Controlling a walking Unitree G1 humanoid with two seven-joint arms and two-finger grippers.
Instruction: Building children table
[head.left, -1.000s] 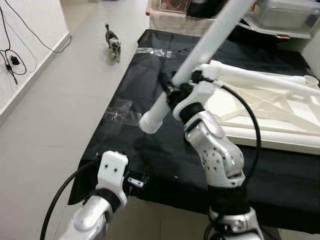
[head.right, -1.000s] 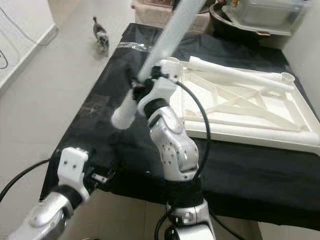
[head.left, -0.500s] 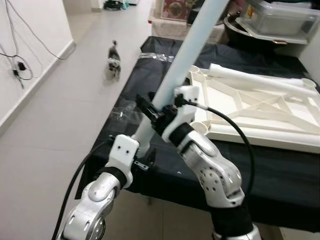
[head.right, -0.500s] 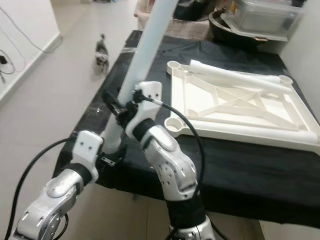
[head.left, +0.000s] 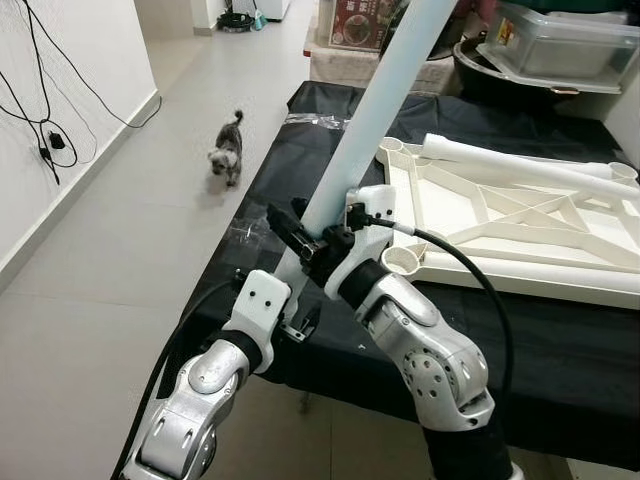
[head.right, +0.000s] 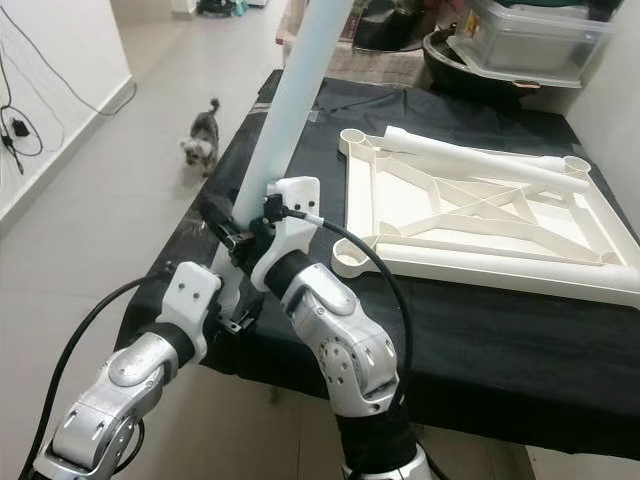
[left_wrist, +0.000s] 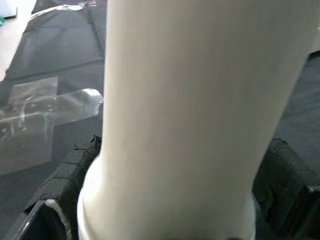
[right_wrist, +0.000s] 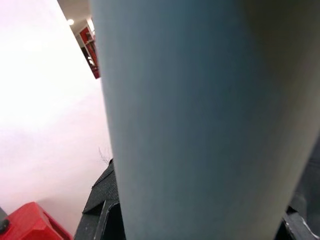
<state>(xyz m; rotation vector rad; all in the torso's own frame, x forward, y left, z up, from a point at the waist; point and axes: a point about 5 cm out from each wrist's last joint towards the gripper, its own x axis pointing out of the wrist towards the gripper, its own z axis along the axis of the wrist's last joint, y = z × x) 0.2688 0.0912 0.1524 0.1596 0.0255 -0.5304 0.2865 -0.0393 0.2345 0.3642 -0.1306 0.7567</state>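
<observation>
Left eye view: the right gripper (head.left: 318, 243) is clamped on the long white table leg (head.left: 375, 120), which stands steeply tilted, its top running out past the upper edge of the picture. A second ago the leg lay a little flatter, with its lower end hanging free over the black cloth (head.left: 560, 330) covering the tabletop. Now it is steeper, and the left gripper (head.left: 292, 322) has moved across at the near left corner of the tabletop to meet the leg's lower end. The white tabletop frame (head.left: 520, 225) lies upside down on the cloth toward the far right, with an open round socket (head.left: 402, 260) at its near left corner, just beside the right wrist. A small dog (head.left: 228, 150) stands on the floor off the left edge.

Right eye view: the same scene; the left gripper's fingers are hidden behind its wrist here, at the foot of the leg.

Left wrist view: the leg passes between the left gripper's black pads (left_wrist: 70, 172), which pinch its collared lower end.

Right wrist view: the leg sits between the right gripper's jaws, pinched at mid-length.

Judging from this, both grippers now share the leg, which should let it be steered upright and its end guided into that near socket, a step not yet done
</observation>
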